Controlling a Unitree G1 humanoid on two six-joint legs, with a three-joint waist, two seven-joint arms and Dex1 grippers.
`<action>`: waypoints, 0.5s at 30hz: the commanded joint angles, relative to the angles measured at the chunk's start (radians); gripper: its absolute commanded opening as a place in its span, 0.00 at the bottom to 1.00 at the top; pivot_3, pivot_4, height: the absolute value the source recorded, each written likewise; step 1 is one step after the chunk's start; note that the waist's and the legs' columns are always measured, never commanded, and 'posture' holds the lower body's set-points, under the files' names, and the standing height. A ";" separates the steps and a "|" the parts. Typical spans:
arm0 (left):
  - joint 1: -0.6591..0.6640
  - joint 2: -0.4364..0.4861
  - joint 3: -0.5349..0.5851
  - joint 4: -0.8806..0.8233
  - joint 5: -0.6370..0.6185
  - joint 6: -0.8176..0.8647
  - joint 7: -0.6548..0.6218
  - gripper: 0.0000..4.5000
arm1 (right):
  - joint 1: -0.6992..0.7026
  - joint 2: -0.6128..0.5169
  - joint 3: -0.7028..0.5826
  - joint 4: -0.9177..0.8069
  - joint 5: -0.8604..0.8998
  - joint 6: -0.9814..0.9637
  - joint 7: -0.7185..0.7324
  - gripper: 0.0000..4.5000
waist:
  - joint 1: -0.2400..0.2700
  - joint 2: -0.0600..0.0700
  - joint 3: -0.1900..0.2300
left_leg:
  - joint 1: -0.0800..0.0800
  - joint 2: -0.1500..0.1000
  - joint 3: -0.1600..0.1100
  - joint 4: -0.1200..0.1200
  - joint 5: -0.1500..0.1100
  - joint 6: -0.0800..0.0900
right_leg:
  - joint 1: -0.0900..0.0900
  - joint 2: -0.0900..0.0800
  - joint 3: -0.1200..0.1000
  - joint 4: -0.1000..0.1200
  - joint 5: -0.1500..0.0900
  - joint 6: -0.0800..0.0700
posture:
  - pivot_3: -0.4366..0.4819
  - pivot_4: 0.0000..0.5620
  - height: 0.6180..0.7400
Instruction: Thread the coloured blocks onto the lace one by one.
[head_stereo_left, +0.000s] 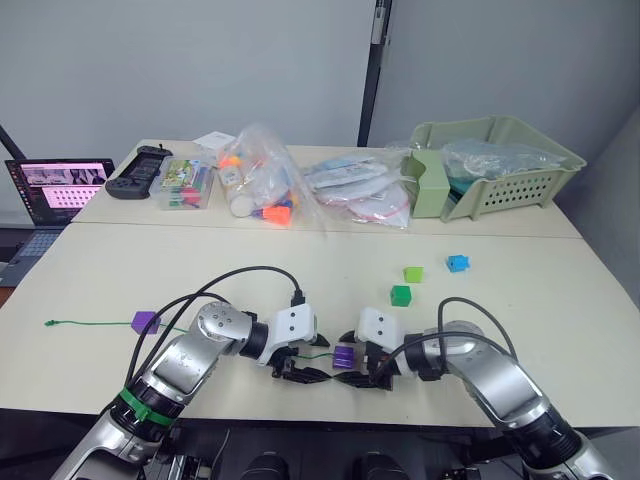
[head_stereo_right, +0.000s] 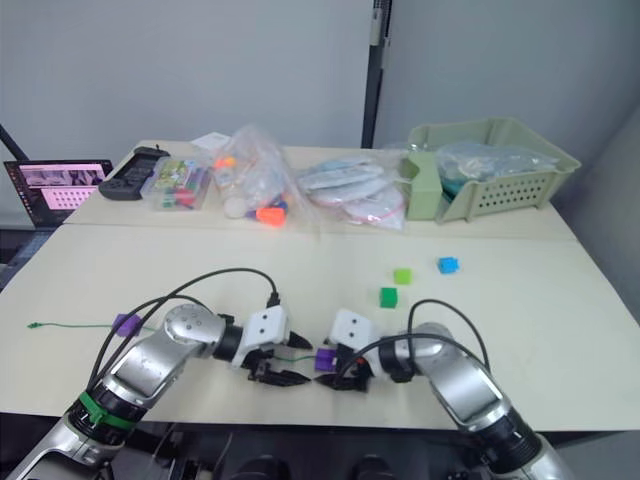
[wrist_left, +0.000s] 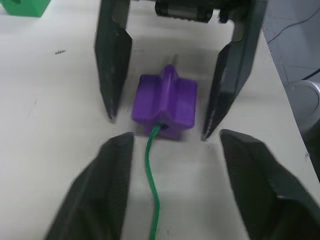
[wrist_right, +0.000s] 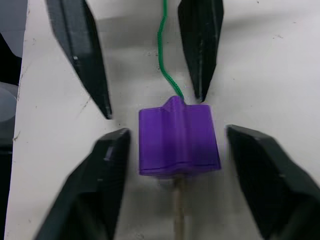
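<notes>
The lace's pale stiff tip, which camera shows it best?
The right wrist view: the pale tip pokes out of the purple block toward the open right pincer. The left wrist view shows a short stub beyond the block, with the green lace entering the near side. In the eye views it is too small to tell.

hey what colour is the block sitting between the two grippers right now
Purple. The block, with the green lace running into it, shows best in the right wrist view.

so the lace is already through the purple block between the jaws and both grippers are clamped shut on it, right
Not quite. The lace is through the purple block, but both wrist views show the left gripper and right gripper open, jaws standing clear of the block's sides.
</notes>
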 joint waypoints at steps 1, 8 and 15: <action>-0.043 -0.025 -0.019 0.003 0.019 -0.029 0.009 0.80 | 0.044 -0.062 -0.092 -0.104 0.064 0.019 0.018 0.99 | 0.007 0.000 0.000 | -0.001 -0.001 0.000 0.000 0.000 0.000 | 0.000 -0.001 0.000 0.000 0.000 0.000 | 0.48 0.27 1.00; -0.116 -0.116 -0.090 0.125 0.090 -0.107 0.029 0.80 | 0.140 -0.167 -0.160 -0.124 0.087 -0.022 0.022 0.99 | 0.007 0.000 0.000 | -0.001 -0.003 0.002 0.002 0.000 0.000 | 0.001 -0.001 0.000 -0.002 0.000 0.001 | 0.48 0.27 1.00; -0.125 -0.136 -0.116 0.162 0.103 -0.112 0.011 0.80 | 0.146 -0.157 -0.141 -0.107 0.076 -0.041 -0.011 0.99 | -0.002 0.000 0.000 | -0.001 -0.001 0.002 0.002 0.000 0.000 | 0.001 0.001 0.000 -0.001 0.000 0.001 | 0.48 0.27 1.00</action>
